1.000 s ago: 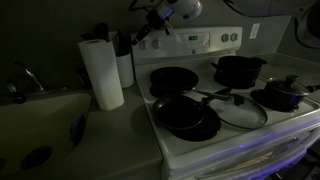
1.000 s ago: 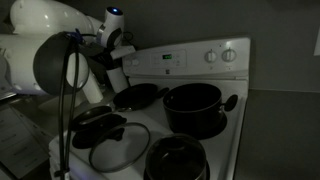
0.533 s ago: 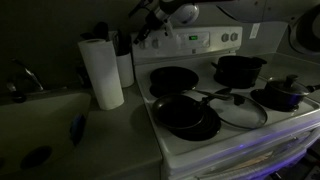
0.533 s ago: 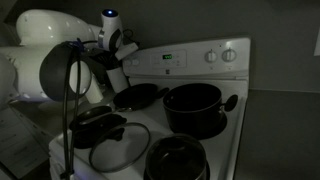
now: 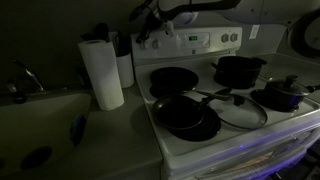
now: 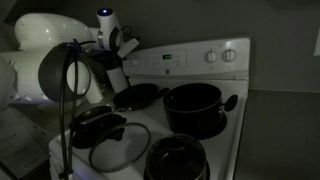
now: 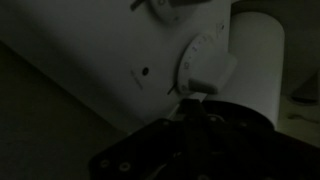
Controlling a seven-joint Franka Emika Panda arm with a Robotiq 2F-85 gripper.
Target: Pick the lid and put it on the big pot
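The glass lid [image 5: 240, 112] lies flat on the stovetop between the front burners, also seen in the second exterior view [image 6: 122, 150]. The big pot [image 5: 240, 68] stands open on the back burner near the control panel [image 6: 193, 105]. My gripper [image 5: 148, 27] hangs high above the back left of the stove, by the control panel [image 6: 126, 44], far from both. In the dark wrist view its fingers [image 7: 192, 100] look pressed together and empty, pointing at a white stove knob [image 7: 205, 68]. Lid and pot do not show there.
A small dark pot with a knob [image 5: 283, 93] sits at the front right. Two black frying pans [image 5: 185, 115] [image 5: 173, 80] fill the left burners. A paper towel roll [image 5: 101, 72] and a utensil holder [image 5: 124, 60] stand on the counter beside a sink [image 5: 40, 125].
The arm has shifted slightly sideways near the control panel; its wrist has turned. The lid, pots and pans have not moved.
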